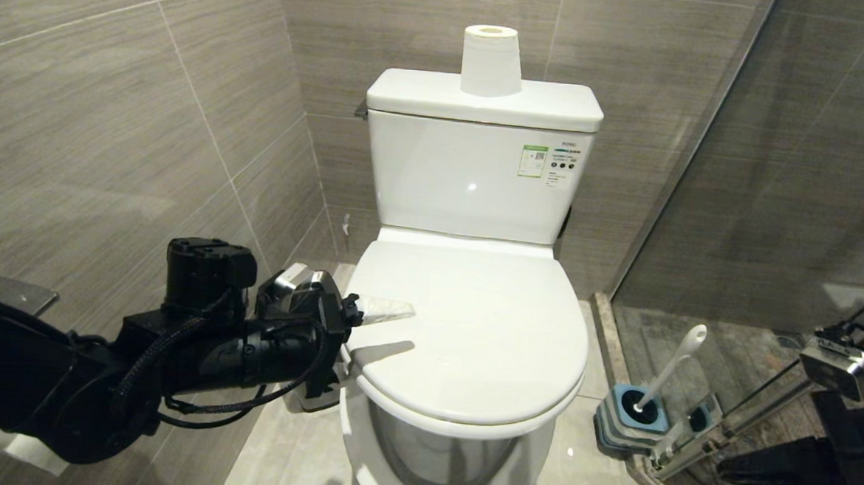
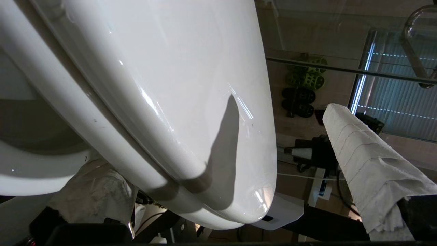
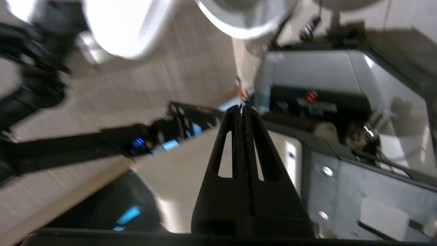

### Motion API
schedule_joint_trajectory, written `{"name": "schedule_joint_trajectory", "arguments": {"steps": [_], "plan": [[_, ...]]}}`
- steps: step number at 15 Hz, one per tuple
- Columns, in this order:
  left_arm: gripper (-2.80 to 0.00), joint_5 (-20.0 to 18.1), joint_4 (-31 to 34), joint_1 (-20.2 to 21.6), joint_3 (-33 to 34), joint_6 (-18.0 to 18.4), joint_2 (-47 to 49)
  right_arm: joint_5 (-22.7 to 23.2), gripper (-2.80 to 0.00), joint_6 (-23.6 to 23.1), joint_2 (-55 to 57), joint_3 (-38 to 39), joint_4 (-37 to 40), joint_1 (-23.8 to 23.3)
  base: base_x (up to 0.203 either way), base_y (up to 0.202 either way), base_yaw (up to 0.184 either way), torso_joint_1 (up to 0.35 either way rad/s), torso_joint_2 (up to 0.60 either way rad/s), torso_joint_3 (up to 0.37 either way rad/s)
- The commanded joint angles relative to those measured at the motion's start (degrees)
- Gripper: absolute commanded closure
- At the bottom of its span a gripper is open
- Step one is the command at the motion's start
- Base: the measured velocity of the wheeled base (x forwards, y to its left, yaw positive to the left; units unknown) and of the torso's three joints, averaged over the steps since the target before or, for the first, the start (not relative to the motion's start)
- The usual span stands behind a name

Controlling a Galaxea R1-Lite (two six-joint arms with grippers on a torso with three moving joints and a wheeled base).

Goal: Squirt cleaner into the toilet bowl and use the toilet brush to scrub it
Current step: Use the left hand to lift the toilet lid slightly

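The toilet bowl point(image 1: 450, 461) stands in the middle with its white lid point(image 1: 472, 326) down, so its inside is hidden. No cleaner shows. My left gripper point(image 1: 379, 328) is open at the lid's left edge. One paper-wrapped finger point(image 1: 388, 310) lies over the lid; the other is below the edge. The left wrist view shows lid point(image 2: 170, 68) and seat point(image 2: 68, 102) between the wrapped fingers point(image 2: 358, 164) of the left gripper point(image 2: 215, 136). The toilet brush point(image 1: 673, 370) stands in its blue holder point(image 1: 626, 423) on the floor to the right. My right gripper point(image 3: 242, 108) is shut on nothing, away from the brush.
A roll of toilet paper point(image 1: 491, 61) sits on the cistern point(image 1: 473, 171). A tiled wall point(image 1: 112, 144) is close on the left. A glass shower partition point(image 1: 700, 212) runs along the right, just behind the brush holder. My right arm point(image 1: 850, 383) is at the far right.
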Motion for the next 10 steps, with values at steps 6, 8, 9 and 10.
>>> {"name": "schedule_joint_trajectory", "arguments": {"steps": [6,8,9,10], "plan": [[-2.8,0.7,-0.2,0.0,0.1,-0.4,0.3,0.1,0.0,-3.8,6.1,11.7,-17.3,-0.1,0.0,0.0,0.0,0.0,0.0,0.0],[-2.8,0.7,-0.1,-0.1,0.2,-0.4,0.3,0.3,0.0,-3.7,7.8,13.1,-19.9,-0.1,0.0,0.0,0.0,0.0,0.0,0.0],[-2.8,0.7,-0.1,-0.2,0.2,-0.4,0.3,0.3,0.0,-3.7,8.6,13.0,-20.4,-0.1,0.0,0.0,0.0,0.0,0.0,0.0],[-2.8,0.7,-0.1,-0.2,0.2,-0.4,0.2,0.3,0.0,-3.7,9.6,12.8,-21.6,-0.1,0.0,0.0,0.0,0.0,0.0,0.0]]}}
